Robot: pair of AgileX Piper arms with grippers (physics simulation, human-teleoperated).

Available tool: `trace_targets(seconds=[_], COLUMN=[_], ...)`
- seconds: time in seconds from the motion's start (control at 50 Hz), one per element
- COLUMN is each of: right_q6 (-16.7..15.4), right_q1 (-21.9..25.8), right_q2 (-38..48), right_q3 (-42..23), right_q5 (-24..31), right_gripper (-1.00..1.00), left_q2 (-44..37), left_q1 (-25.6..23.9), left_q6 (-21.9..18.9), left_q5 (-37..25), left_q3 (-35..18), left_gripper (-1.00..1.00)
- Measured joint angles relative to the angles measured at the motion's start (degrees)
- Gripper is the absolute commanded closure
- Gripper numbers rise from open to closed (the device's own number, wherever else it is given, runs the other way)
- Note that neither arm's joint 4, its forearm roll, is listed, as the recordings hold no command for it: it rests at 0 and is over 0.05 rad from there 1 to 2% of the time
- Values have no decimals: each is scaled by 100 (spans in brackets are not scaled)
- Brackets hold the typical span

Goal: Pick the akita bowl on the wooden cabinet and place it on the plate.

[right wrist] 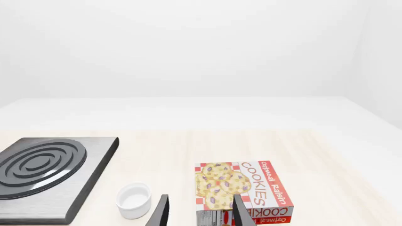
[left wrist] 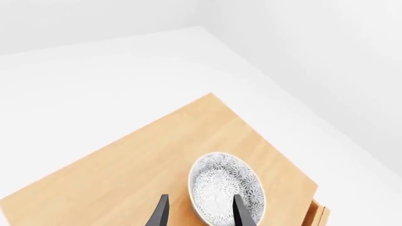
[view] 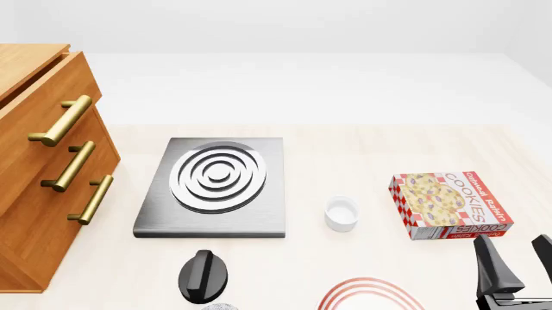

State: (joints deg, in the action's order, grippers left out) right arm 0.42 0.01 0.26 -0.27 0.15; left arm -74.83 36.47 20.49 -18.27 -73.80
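The left claw (left wrist: pixel 201 214) hangs above the wooden cabinet (left wrist: pixel 157 155) with fingers apart, one finger over the akita bowl (left wrist: pixel 226 188) that sits on the cabinet top. The right claw (right wrist: pixel 201 214), also apart, hovers near the cookie box (right wrist: pixel 242 190). The plate (view: pixel 366 296) lies at the near edge of the surface (view: pixel 345 148).

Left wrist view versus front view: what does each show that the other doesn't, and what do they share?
Only the left wrist view shows the akita bowl on the cabinet's top, with the open left pincer straddling its rim. Only the front view shows the stove, white cup, cookie box, plate and right pincer. Both show the wooden cabinet.
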Motion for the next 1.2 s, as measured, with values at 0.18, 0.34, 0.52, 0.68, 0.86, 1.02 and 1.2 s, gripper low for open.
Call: trace_targets(seconds=[0.18,0.34,0.52,0.68,0.86,1.02,1.2], right_q6=[0,0,0,0,0,0,0], right_q1=[0,0,0,0,0,0,0], right_q2=[0,0,0,0,0,0,0], right_q3=[0,0,0,0,0,0,0], right_q5=[0,0,0,0,0,0,0], right_gripper=[-100,-100,-100,-100,-100,-100,-100], left_q2=[-100,-203,-296,-332,-242,-174,-46], left_q1=[-4,-16,-49,-102,-135,-59,-49], left_q6=[11,16,18,17,-20,42,331], left_q5=[75,159,205,196,114,94,32], left_q3=[7,32,58,30,-36,-69,-69], left_gripper=[-100,-100,-100,-100,100,100,100])
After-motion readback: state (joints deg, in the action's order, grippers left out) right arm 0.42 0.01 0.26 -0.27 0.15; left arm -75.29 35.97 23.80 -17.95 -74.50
